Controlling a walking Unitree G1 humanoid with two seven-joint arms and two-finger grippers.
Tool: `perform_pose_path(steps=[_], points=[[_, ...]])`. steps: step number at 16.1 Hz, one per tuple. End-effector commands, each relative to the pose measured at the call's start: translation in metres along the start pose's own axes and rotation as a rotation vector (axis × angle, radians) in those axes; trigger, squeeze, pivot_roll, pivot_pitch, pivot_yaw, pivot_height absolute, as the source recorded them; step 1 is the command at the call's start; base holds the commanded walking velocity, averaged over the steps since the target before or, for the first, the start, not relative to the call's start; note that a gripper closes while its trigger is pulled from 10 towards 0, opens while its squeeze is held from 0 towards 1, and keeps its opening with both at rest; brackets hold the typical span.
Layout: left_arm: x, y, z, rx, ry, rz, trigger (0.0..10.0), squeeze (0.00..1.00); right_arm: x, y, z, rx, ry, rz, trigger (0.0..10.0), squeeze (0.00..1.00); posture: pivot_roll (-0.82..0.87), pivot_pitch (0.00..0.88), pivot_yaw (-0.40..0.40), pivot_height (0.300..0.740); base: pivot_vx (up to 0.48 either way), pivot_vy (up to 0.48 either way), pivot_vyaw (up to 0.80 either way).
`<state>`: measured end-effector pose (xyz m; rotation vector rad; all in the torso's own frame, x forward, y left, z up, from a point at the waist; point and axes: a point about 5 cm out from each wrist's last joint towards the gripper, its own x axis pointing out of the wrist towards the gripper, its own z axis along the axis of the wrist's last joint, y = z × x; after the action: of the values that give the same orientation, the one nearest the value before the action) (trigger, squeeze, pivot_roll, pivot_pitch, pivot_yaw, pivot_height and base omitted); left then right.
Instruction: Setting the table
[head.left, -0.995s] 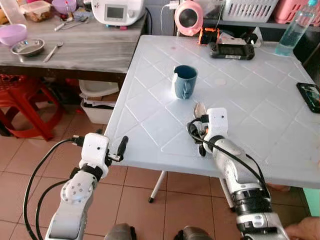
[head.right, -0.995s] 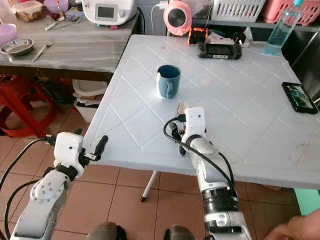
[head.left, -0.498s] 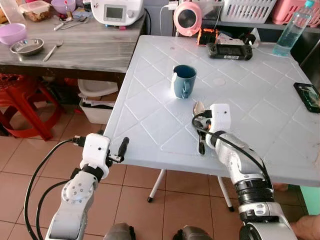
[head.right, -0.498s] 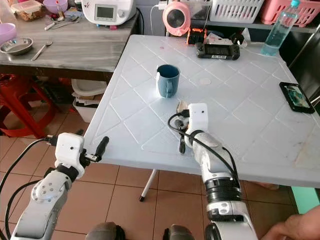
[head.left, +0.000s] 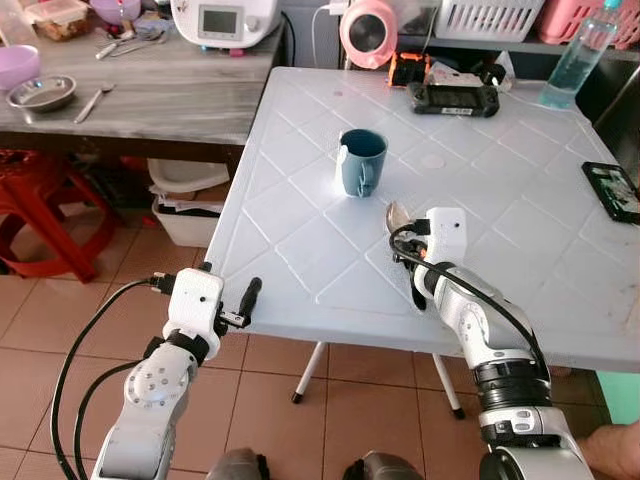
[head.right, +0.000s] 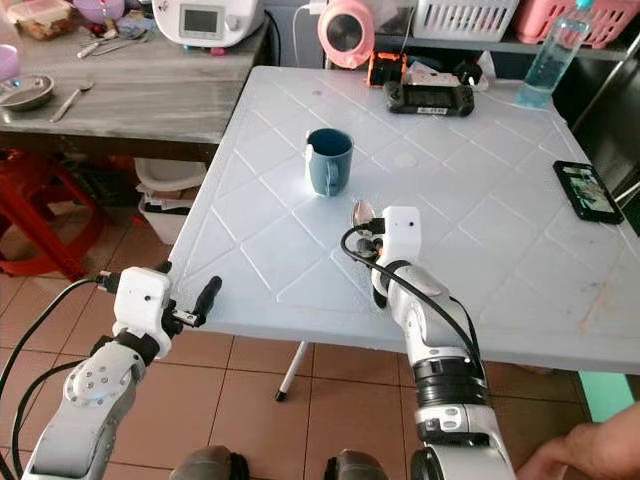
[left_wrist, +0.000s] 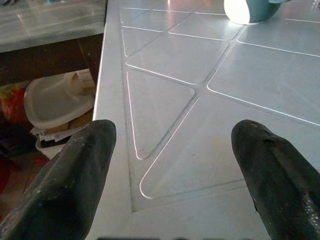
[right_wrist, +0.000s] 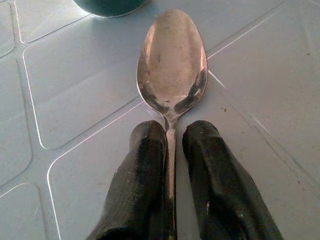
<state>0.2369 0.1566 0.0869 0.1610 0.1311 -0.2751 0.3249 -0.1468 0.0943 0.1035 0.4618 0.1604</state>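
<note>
Right hand (right_wrist: 170, 200) slightly open around shiny metal spoon (right_wrist: 172, 65) near blue ceramic mug (head.left: 361, 162); left hand (left_wrist: 175, 175) released. Risk: spoon skidding on slick white plastic surface (head.left: 520, 240) at release.

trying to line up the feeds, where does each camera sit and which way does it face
Left eye, right eye: on the head, looking down at the white table and both arms.
Left wrist: along the open left gripper, over the table's edge.
Right wrist: along the right gripper, slightly open around a spoon.
Shared: the blue mug shows in the head views and at the frame edge of both wrist views.
</note>
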Motion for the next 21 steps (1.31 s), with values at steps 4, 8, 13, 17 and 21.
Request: perform_pose_path(steps=[4,8,13,17,21], points=[[0.001,-0.001,0.005,0.011,-0.014,-0.006,10.0,0.0,-0.002,-0.002,-0.041,0.084,0.184,-0.007,0.0,0.0,0.02,0.048,-0.002,0.719,0.0,0.0,0.0],[0.001,-0.001,0.004,0.009,-0.016,-0.004,10.0,0.0,-0.007,-0.002,-0.046,0.142,0.192,-0.014,0.0,0.0,0.02,0.044,-0.001,0.719,0.0,0.0,0.0],[0.012,0.01,0.016,-0.034,-0.06,0.14,10.0,0.0,-0.026,-0.01,-0.038,0.229,0.044,-0.108,0.0,0.0,0.01,0.034,-0.002,0.719,0.0,0.0,0.0],[0.017,0.013,0.02,-0.083,-0.08,0.143,10.0,0.0,-0.041,-0.006,-0.025,0.199,-0.089,-0.155,6.3,0.0,-0.01,0.02,0.0,0.719,0.0,0.0,0.0],[0.02,0.01,0.02,-0.088,-0.095,0.127,10.0,0.0,-0.046,-0.012,-0.031,0.199,-0.102,-0.208,10.0,0.0,-0.01,0.0,0.001,0.719,0.0,0.42,0.0]])
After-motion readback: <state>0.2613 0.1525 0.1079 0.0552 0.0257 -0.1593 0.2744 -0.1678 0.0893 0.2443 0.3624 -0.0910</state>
